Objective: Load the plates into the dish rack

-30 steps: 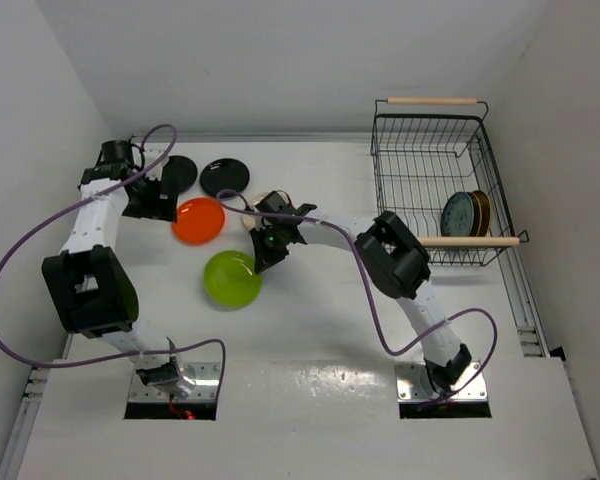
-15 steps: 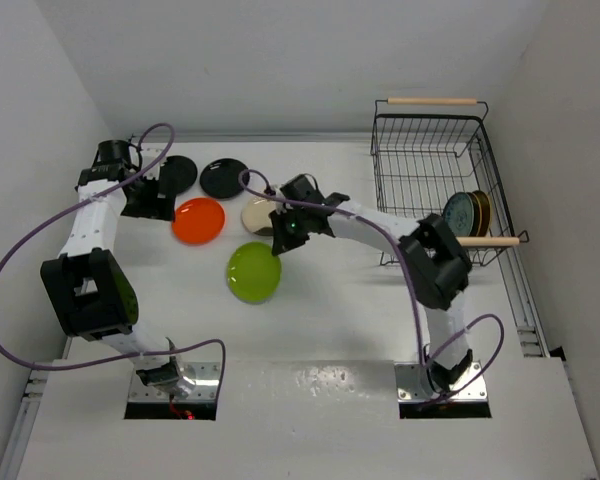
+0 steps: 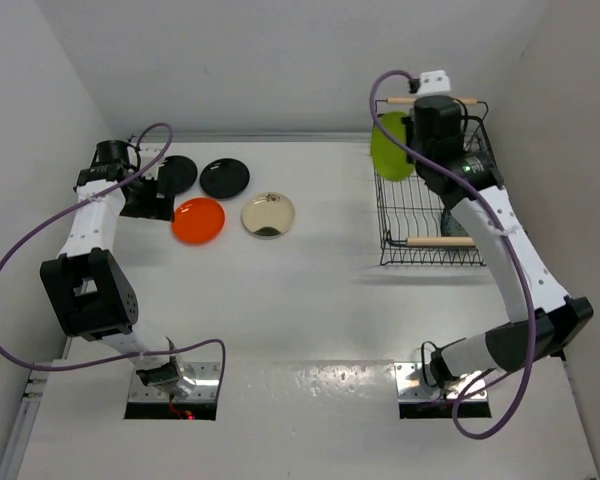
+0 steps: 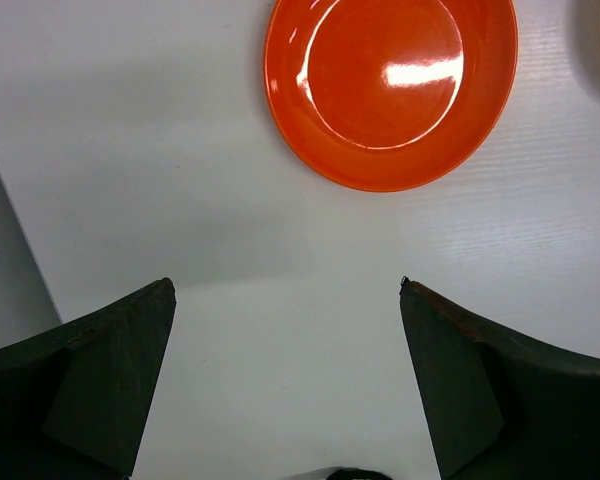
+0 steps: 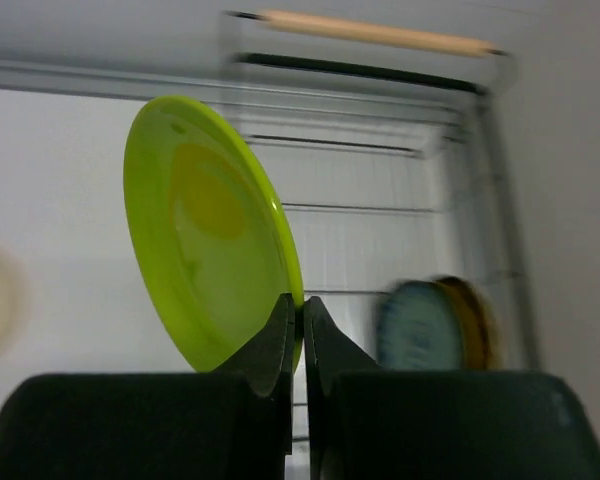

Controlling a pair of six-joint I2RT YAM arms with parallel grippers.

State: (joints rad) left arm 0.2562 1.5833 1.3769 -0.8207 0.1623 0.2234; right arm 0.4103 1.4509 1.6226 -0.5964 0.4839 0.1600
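Pinching lime plate (image 5: 210, 230) at dish rack (image 3: 435, 241)

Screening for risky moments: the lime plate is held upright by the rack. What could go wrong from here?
The right gripper pinches only the rim of the lime plate, so it may pivot or slip. The plate hangs near the left wall of the dish rack and could clip the wires going down. It might knock the blue-grey plate standing inside.

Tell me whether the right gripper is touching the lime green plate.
Touching. In the right wrist view the right gripper pinches the lime green plate by its lower rim, no gap.
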